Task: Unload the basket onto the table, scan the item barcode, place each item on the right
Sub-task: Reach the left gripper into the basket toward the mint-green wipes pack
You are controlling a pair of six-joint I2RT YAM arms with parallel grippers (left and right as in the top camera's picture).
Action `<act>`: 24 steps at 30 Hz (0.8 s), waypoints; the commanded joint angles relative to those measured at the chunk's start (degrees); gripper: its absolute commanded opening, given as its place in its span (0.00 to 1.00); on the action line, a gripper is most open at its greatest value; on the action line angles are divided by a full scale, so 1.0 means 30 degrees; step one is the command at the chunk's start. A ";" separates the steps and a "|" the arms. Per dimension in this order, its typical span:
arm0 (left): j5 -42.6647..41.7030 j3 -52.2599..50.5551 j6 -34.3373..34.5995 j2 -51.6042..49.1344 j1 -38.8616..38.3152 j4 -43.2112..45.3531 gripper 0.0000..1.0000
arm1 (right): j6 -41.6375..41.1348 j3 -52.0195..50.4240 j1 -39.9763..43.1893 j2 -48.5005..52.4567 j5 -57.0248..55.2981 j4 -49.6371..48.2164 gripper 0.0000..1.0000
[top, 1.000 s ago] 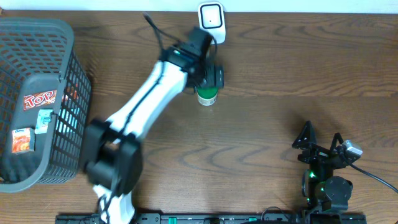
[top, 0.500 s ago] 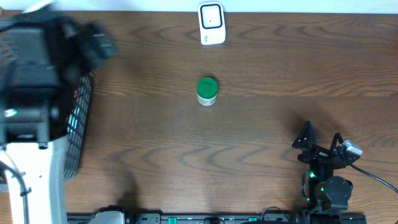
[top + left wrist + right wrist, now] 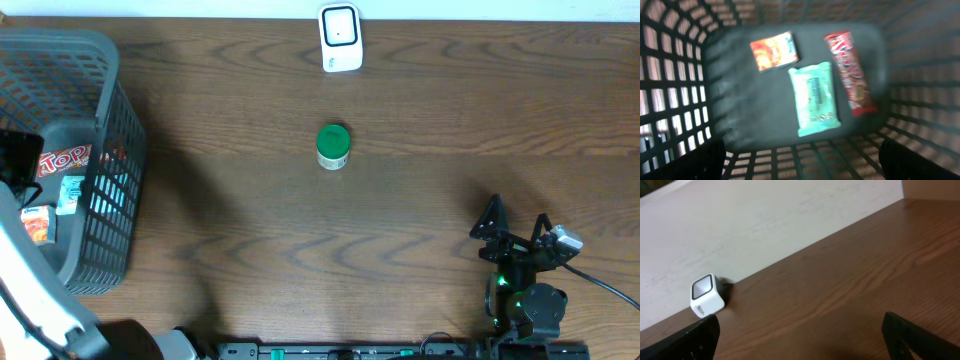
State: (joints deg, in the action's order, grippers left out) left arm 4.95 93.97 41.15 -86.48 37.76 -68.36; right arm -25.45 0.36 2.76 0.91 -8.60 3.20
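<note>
— The left end effector (image 3: 800, 162) has swung over to the basket (image 3: 100, 60). It hangs wide open and empty above three packs (image 3: 815, 97) inside.
— And the can (image 3: 333, 146)?
— Upright mid-surface (image 3: 430, 110), near the scanner (image 3: 340, 38). The right end effector (image 3: 515, 222), far right, is wide open, holding nothing.

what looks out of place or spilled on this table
Nothing stands out. The green-lidded jar stands upright on the table, apart from the scanner. The orange box, teal pack and red bar lie flat in the basket.
</note>
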 commanded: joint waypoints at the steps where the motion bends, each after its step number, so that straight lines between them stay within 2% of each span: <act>1: -0.0874 -0.0641 0.0306 -0.1668 0.0699 0.0240 0.98 | -0.0138 -0.0015 -0.0204 -0.0058 -0.0036 0.0073 0.99; 6: -0.1013 -0.0685 -0.0488 -0.4269 0.0546 0.1268 0.98 | -0.0138 -0.0015 -0.0204 -0.0058 -0.0036 0.0073 0.99; 17: -0.1078 -0.0685 -0.0474 -0.8684 0.0299 0.2827 0.98 | -0.0138 -0.0015 -0.0204 -0.0058 -0.0044 0.0073 0.99; 24: -0.3432 -0.0685 -0.0474 -1.0469 0.0219 0.3832 0.98 | -0.0138 -0.0015 -0.0204 -0.0058 -0.0036 0.0073 0.99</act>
State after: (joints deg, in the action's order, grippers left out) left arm -1.28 92.20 40.42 -115.98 38.83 -57.54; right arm -25.47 0.36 2.74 0.91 -8.62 3.20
